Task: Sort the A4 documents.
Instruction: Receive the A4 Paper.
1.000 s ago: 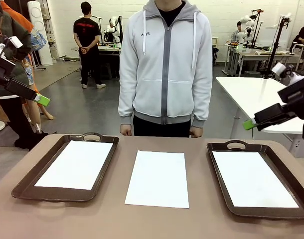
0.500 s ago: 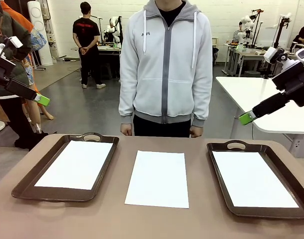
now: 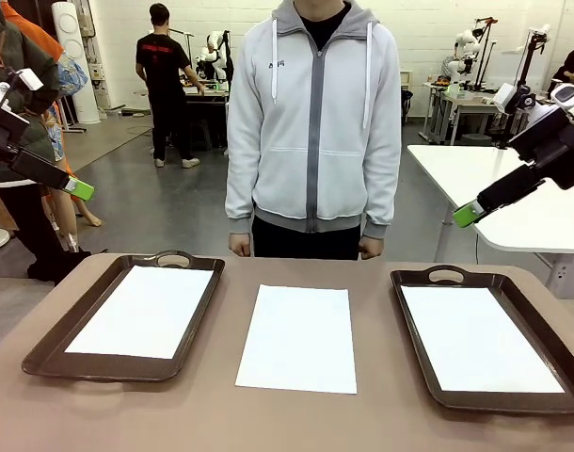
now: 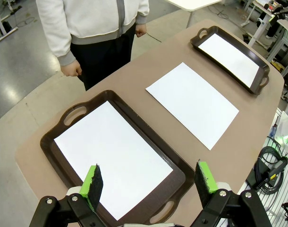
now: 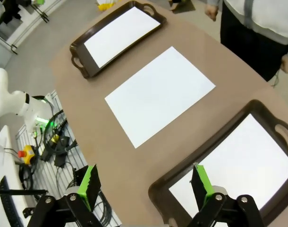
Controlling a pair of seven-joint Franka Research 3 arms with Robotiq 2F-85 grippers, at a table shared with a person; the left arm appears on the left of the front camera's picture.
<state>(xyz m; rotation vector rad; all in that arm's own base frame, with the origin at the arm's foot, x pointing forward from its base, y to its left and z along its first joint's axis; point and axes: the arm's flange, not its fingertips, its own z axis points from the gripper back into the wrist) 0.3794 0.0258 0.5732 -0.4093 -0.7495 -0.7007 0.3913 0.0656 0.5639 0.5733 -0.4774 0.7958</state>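
Three A4 documents lie on the brown table. One white sheet point(image 3: 146, 311) rests in the left dark brown tray point(image 3: 44, 355), one point(image 3: 299, 337) lies bare on the table's middle, and one point(image 3: 477, 337) rests in the right tray point(image 3: 411, 331). My left gripper point(image 3: 78, 188) hangs high above the table's far left, open and holding nothing. In the left wrist view it point(image 4: 148, 182) looks down on the left tray's sheet point(image 4: 113, 156). My right gripper point(image 3: 468, 215) hovers open and empty, high at the right. From the right wrist its fingers point(image 5: 90, 182) frame the table edge and the right tray point(image 5: 158, 191).
A person in a light grey hoodie point(image 3: 310, 122) stands at the far edge of the table, hands point(image 3: 238, 246) at the sides near the edge. A white table point(image 3: 485, 179) stands behind on the right. Cables and equipment point(image 5: 49, 142) lie on the floor beside the table.
The right arm has lifted slightly and turned a little, its gripper still open. The left arm, the sheets and the trays have not moved.
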